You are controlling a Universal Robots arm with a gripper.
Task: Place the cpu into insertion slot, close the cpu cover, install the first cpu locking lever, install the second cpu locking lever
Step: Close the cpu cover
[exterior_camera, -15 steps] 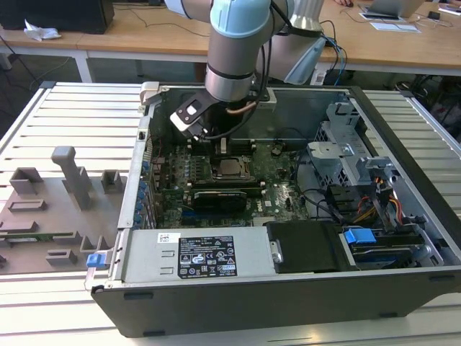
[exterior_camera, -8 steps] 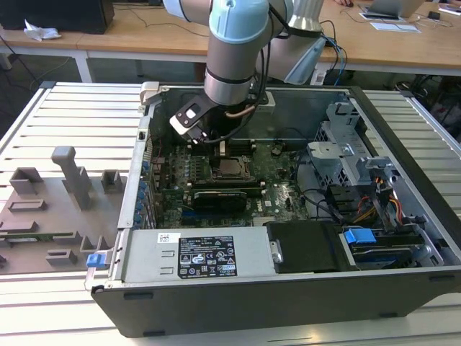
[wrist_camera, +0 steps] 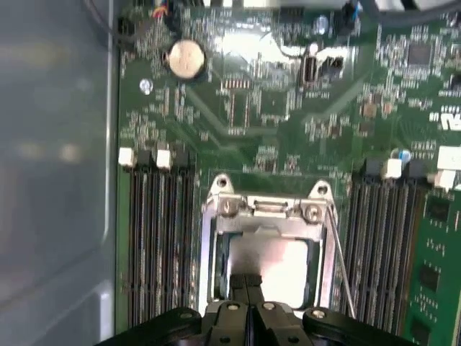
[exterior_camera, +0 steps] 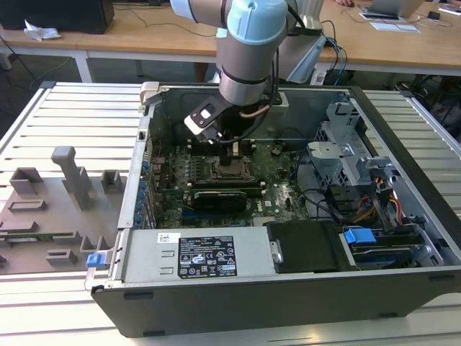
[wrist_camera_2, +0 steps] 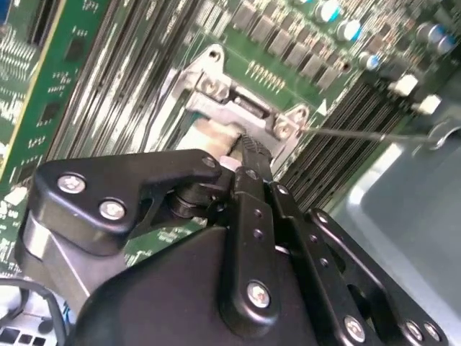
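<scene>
The cpu [wrist_camera: 277,261] lies flat in the slot [wrist_camera: 225,268]. Its silver top shows bright through the window of the cover [wrist_camera: 268,209]. The cover is down over it, and its frame runs round the chip on every side that shows.

The gripper [wrist_camera: 248,287] stands at the cpu's edge nearest the wrist. In the first wrist view its two black fingers [wrist_camera: 240,288] are drawn together into one narrow tip, with nothing seen between them. That tip overlaps the chip's edge; whether it touches the metal cannot be told. In the second wrist view the tip sits just beside the cover's hinge end.

A thin lever [wrist_camera: 340,256] of bare wire runs along one side of the cover, just beside the frame. In the second wrist view it angles out and away from the socket, over the memory slots [wrist_camera: 160,238] that flank the socket on both sides. A coin battery [wrist_camera: 186,58] sits well apart on the green board [wrist_camera: 274,137].

In the exterior view the arm [exterior_camera: 248,43] reaches down into the open case [exterior_camera: 403,144], with the gripper over the slot near the board's middle. A long black card [exterior_camera: 227,194] lies across the board just nearer the camera. Nearer still is the grey power supply [exterior_camera: 202,256]. Outside the case, on the exterior view's left, a grey tray [exterior_camera: 43,216] of moulded holders rests on the slatted table [exterior_camera: 72,108].
</scene>
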